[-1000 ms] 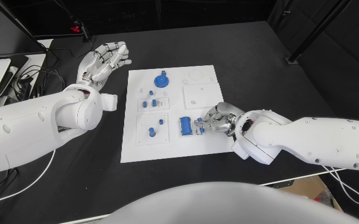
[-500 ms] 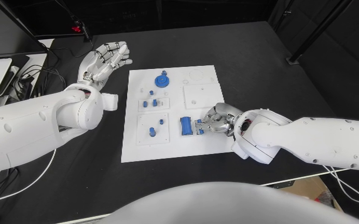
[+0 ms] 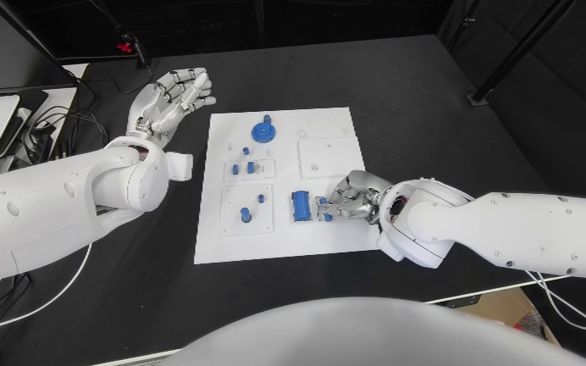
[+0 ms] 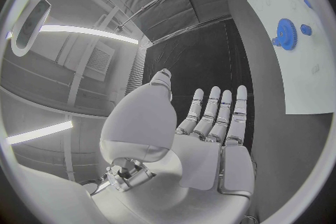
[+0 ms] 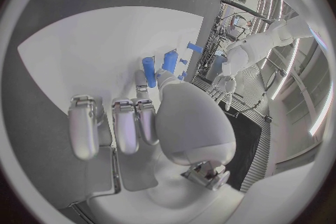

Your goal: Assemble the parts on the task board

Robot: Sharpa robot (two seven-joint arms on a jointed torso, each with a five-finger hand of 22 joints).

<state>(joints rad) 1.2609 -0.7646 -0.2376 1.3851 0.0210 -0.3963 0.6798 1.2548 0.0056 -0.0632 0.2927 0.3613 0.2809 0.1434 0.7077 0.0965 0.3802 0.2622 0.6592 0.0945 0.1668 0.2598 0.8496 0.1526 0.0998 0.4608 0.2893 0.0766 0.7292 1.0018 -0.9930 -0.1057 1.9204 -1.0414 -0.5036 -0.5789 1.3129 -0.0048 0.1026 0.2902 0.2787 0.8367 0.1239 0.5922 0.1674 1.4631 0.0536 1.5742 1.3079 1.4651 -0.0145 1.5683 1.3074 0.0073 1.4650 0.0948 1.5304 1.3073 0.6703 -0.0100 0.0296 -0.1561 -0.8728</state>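
Note:
The white task board [image 3: 329, 239] lies mid-table. On it are a blue gear [image 3: 264, 132], small blue pegs [image 3: 245, 167], two blue pieces [image 3: 251, 213] and an upright blue block [image 3: 301, 205]. My right hand [image 3: 351, 197] rests on the board's right half, thumb and a finger pinching a small blue part [image 3: 326, 211] just right of the block. The right wrist view shows that part [image 5: 149, 71] between the fingertips [image 5: 140, 83], with the block [image 5: 169, 60] beyond. My left hand [image 3: 171, 99] hovers left of the board, fingers straight and apart, holding nothing; its wrist view shows the hand [image 4: 210, 123] and gear [image 4: 285, 33].
Black table all round the board. Cables and equipment [image 3: 30, 129] sit at the table's left edge. A dark stand leg [image 3: 483, 95] rises at the far right. One square recessed plate [image 3: 325, 157] on the board's right half is bare.
My right hand has crept slightly left towards the blue block, still on the small blue part. The left arm has not moved.

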